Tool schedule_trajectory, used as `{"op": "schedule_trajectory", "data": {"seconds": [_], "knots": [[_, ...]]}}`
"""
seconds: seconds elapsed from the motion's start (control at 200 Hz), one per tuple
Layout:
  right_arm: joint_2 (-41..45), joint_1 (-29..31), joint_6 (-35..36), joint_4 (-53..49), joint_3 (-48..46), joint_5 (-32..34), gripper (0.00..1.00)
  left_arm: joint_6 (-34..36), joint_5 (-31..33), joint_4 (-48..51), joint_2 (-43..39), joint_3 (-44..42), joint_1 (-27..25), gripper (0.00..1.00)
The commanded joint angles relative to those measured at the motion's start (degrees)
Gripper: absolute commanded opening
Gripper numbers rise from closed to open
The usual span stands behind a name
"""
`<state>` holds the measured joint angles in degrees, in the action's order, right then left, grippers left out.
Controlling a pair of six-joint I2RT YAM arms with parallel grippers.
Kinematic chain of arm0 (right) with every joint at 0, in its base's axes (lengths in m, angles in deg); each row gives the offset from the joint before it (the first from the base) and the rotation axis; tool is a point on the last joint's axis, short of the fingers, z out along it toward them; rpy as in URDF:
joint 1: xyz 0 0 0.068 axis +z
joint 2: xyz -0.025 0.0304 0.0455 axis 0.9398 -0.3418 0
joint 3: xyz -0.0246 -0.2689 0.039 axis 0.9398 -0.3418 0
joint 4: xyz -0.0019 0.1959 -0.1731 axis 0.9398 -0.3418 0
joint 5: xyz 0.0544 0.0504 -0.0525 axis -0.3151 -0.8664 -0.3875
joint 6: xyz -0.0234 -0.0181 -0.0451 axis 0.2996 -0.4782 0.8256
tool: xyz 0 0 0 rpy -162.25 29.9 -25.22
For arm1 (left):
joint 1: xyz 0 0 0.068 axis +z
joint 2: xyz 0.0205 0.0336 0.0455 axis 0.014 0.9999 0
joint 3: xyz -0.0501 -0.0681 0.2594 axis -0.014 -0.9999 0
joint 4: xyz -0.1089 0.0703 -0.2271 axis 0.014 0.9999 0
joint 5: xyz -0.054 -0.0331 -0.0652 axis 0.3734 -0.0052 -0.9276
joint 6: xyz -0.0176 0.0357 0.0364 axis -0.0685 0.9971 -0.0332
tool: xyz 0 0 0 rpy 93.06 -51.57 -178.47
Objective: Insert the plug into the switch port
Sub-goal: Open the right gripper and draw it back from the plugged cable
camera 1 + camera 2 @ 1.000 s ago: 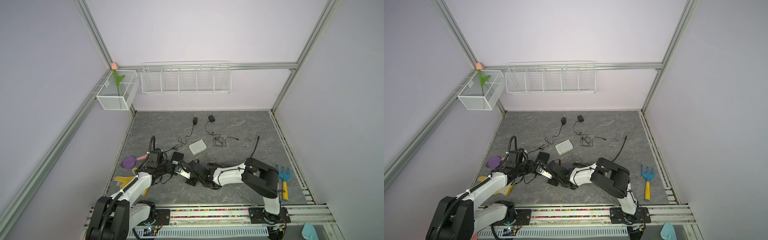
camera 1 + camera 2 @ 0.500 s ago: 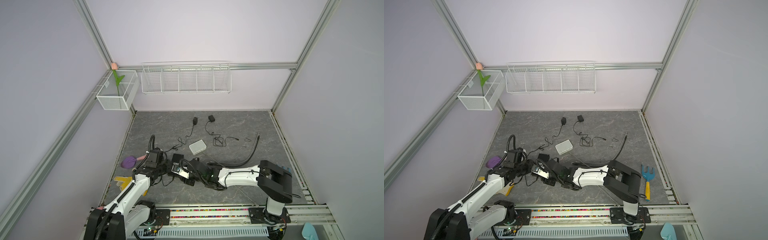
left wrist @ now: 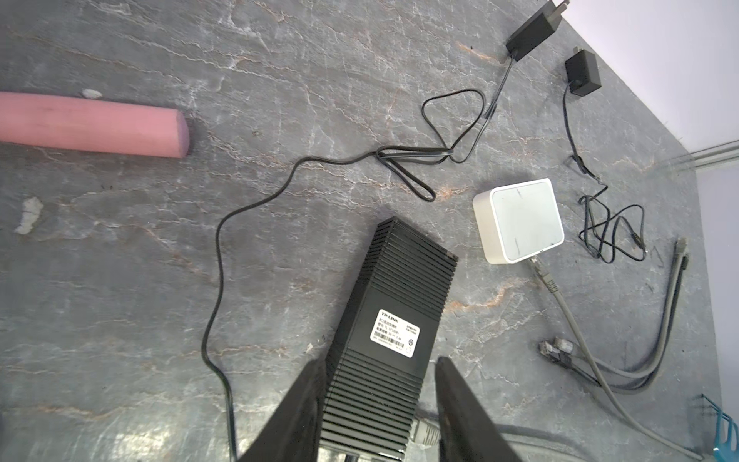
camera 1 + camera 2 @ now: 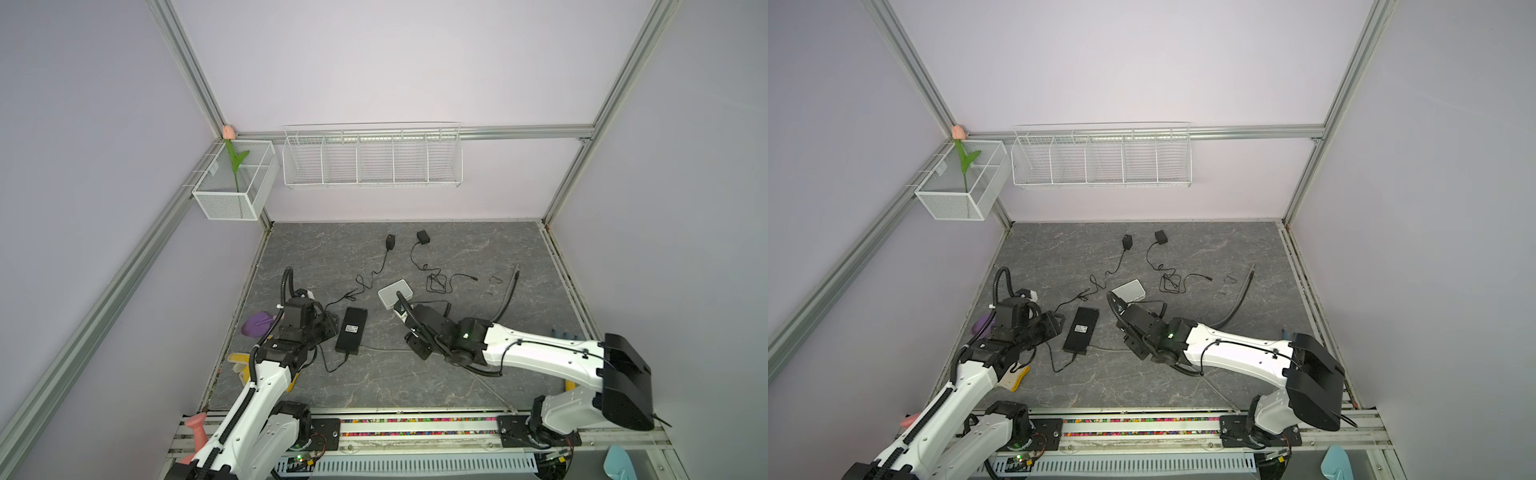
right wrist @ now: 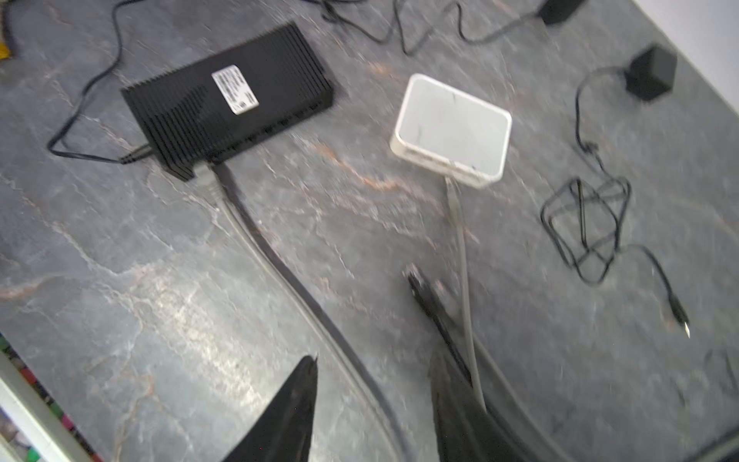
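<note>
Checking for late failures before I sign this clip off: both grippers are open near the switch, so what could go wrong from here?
1. The left gripper, jaws open, is raised clear to the left of the black switch; a skewed descent could drag it and strain the plug.
2. The grey cable runs beneath the open right gripper; a sweep might snag it and pull the plug out.
3. Blur in the right wrist view leaves full seating unconfirmed.
</note>
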<state>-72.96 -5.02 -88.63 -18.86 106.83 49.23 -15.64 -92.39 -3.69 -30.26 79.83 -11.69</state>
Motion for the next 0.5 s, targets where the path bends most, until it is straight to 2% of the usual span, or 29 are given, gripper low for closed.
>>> {"op": "schedule_trajectory", "data": {"seconds": [0.0, 0.165, 0.26, 0.495], "knots": [[5.1, 0.6, -15.6, -12.1, -4.7, -2.1, 0.48, -0.8, -2.1, -2.9, -0.6, -1.8, 0.3, 0.45], [12.0, 1.2, -23.7, -13.6, -12.4, -6.3, 0.48, -0.9, -4.7, -4.7, 0.1, -2.8, 0.3, 0.45], [13.7, 1.2, -27.9, -16.2, -14.9, -6.2, 0.48, -0.9, -5.3, -5.0, -0.4, -3.2, 0.2, 0.45], [15.7, 1.2, -32.6, -15.7, -20.0, -6.5, 0.48, -1.0, -5.1, -5.5, -2.2, -4.5, 0.3, 0.46]]}}
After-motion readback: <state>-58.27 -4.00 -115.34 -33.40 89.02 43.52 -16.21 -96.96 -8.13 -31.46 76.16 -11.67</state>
